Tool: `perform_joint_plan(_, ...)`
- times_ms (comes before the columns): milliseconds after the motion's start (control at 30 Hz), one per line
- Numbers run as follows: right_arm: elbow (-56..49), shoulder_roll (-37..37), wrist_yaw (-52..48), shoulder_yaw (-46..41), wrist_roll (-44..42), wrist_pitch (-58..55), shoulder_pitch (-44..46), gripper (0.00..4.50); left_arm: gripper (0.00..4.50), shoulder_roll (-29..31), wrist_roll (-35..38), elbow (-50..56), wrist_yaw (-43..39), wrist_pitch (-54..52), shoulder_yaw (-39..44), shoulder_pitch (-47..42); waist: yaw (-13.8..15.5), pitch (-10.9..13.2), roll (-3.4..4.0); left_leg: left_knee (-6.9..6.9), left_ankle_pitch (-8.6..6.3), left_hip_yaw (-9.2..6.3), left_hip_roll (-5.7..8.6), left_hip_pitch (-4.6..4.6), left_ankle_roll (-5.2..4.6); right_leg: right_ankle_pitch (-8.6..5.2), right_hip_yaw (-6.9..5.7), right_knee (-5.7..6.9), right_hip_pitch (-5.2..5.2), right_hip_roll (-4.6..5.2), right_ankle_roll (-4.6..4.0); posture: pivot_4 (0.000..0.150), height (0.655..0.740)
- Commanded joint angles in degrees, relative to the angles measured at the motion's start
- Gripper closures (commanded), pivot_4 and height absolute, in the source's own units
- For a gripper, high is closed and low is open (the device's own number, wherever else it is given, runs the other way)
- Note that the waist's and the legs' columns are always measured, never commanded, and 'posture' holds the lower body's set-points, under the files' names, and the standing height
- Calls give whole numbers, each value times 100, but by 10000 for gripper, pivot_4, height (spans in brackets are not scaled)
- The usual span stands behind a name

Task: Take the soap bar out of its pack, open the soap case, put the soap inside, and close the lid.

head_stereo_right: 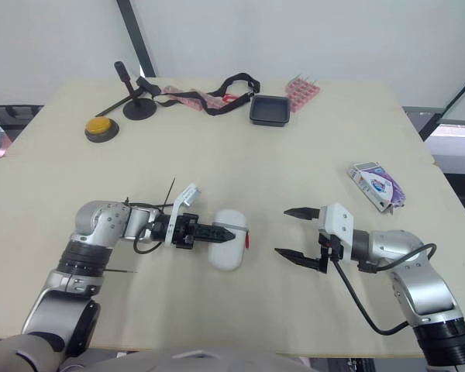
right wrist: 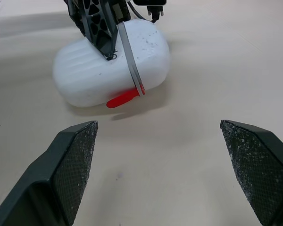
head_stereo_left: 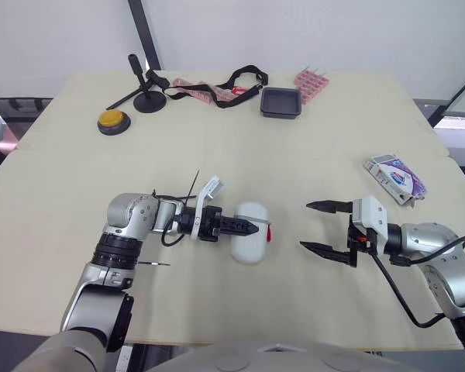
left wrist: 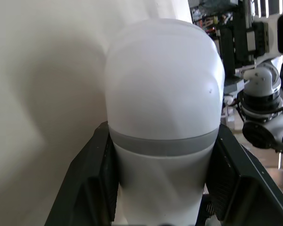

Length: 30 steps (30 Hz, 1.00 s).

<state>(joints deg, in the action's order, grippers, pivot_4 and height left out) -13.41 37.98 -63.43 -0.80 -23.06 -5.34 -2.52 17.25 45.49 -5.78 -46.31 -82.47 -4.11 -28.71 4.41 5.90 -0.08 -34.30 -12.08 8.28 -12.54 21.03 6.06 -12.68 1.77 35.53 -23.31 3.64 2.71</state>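
- Left arm stretched low over the counter [head_stereo_left: 294, 147], left jaws clenched on the soap case [head_stereo_left: 249, 232].
- Right arm opposite, right jaws spread wide, apart from it.
- The soap pack [head_stereo_left: 395, 178] lay behind the right jaws.

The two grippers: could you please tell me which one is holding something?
The left gripper: it is clamped on the white soap case, whereas the right gripper stands open, apart from the case, with nothing in it.

Nothing really readable here, tbh. Some print can be seen on the purple-and-white soap pack [head_stereo_left: 395, 178] lying on the table [head_stereo_left: 294, 155], but no word, brand or number can be made out.
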Motion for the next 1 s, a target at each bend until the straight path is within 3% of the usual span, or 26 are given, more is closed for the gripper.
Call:
perform_joint_plan(33,-75,51,2,-92,-35,88,34,334,25685,195,-429,-17,361,254,-183,152,-3,-1,1,0,-9,0,0,-6,-17,1,-1,-6,9,2,-1,1500,7400)
perform_joint_plan(100,-48,59,-15,-119,-71,61,56,334,25685,257,-436,0,304,315,-267,174,-4,-1,0,1,-11,0,1,-16,-21,1,-2,-9,21,3,-2,1500,7400)
perform_joint_plan(167,-29,56,-25,-146,-129,14,63,0,15695,259,-433,-27,288,419,-258,177,-11,-1,1,2,-11,0,1,-24,-22,0,-2,-10,28,4,-2,1500,7400)
perform_joint_plan(333,25,54,-135,-151,-197,62,82,0,168,296,-483,-74,201,764,-242,113,-18,-1,3,11,-10,-1,3,-36,-24,0,-6,-15,39,7,-2,1500,7400)
perform_joint_plan(767,223,25,-381,-170,-277,279,280,0,168,1547,-1120,-6,-1372,3094,-678,-146,-143,14,14,53,10,0,1,-41,-24,2,-15,-33,35,5,-5,1500,7400)
perform_joint_plan(1000,361,20,-76,-467,-214,330,146,0,168,1601,-2026,-18,-1440,5875,-215,456,-117,15,13,54,5,-16,3,10,0,19,-58,-74,24,6,26,1500,7400)
